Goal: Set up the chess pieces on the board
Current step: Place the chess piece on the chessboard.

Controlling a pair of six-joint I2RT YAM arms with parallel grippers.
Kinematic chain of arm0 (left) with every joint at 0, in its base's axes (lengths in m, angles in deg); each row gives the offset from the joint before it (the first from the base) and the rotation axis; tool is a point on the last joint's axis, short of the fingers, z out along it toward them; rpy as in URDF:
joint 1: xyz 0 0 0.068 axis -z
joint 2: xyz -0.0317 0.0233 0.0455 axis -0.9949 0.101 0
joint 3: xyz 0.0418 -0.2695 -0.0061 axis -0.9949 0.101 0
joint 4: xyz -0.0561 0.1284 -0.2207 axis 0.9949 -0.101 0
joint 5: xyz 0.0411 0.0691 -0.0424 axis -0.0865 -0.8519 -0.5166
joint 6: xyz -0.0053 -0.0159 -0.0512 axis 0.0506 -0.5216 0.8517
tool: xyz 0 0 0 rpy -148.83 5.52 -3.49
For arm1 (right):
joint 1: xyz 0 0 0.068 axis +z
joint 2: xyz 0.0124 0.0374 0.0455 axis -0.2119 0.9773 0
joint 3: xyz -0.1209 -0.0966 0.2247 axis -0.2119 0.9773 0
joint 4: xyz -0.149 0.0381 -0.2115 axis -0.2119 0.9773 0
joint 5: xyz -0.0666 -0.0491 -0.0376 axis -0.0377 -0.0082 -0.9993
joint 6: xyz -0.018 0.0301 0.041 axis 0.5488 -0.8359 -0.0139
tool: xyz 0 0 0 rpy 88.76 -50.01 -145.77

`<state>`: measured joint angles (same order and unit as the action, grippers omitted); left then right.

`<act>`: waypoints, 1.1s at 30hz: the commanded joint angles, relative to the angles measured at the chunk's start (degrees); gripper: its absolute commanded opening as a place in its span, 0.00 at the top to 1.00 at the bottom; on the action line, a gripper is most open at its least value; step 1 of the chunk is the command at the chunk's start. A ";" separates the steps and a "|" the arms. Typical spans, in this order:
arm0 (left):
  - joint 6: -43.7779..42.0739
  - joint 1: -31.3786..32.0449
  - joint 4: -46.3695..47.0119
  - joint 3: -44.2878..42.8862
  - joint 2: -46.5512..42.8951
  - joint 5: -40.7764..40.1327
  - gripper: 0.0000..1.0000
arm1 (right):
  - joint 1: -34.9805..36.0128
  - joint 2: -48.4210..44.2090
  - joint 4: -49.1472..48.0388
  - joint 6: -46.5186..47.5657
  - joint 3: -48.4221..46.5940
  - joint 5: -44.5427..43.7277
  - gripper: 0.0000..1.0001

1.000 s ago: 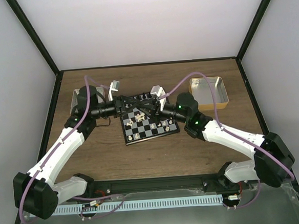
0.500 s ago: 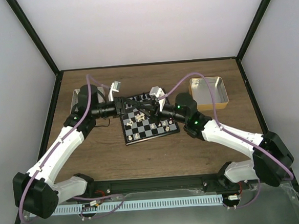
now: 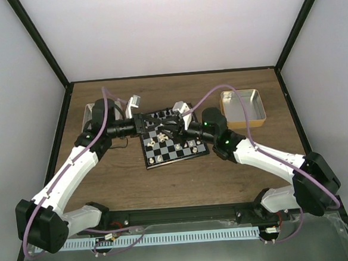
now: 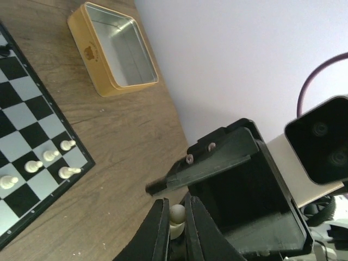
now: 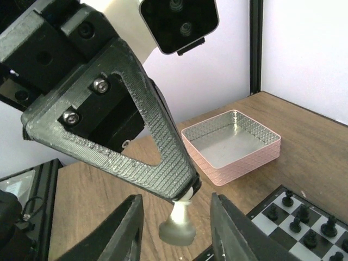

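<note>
By the board [image 3: 174, 148], left pincer [image 4: 175, 211] clamps one cream piece [image 4: 176, 214]; right pincer [image 5: 176, 209] spread wide.

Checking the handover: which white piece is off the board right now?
The cream piece, pinched by its head in the left gripper, hanging between the right gripper's open fingers. The other white pieces stand on the board.

The board [image 3: 175, 143] lies mid-bench [image 3: 177, 181], with one tray [image 3: 90, 116] behind it to the left and another tray [image 3: 248, 123] behind it to the right. Chess pieces [image 3: 193, 144] stand on its near rows and black figures [image 3: 164, 113] along its far edge. The left tool [image 4: 175, 209] and right tool [image 5: 175, 205] meet, seemingly above the far half. A piece [image 5: 178, 225] is pinched in the left tool, and the right tool's fingers [image 5: 124, 228] stand apart on either side of it.
</note>
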<state>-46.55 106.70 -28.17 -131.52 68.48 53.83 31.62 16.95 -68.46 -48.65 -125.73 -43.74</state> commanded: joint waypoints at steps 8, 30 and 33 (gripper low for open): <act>-13.68 0.17 -13.60 -3.77 -0.35 -25.47 0.96 | -0.12 -5.31 6.77 -9.12 0.18 -9.04 0.36; -14.37 17.21 0.82 6.23 7.57 -42.31 0.96 | -3.69 -14.17 34.70 -48.56 7.53 -45.40 0.35; -14.88 19.91 3.49 7.17 11.39 -44.10 0.96 | -3.69 -15.81 34.42 -49.16 9.28 -45.36 0.34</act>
<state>-60.85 123.88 -30.22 -125.83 76.07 12.70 28.15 3.79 -34.91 -92.85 -117.53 -86.25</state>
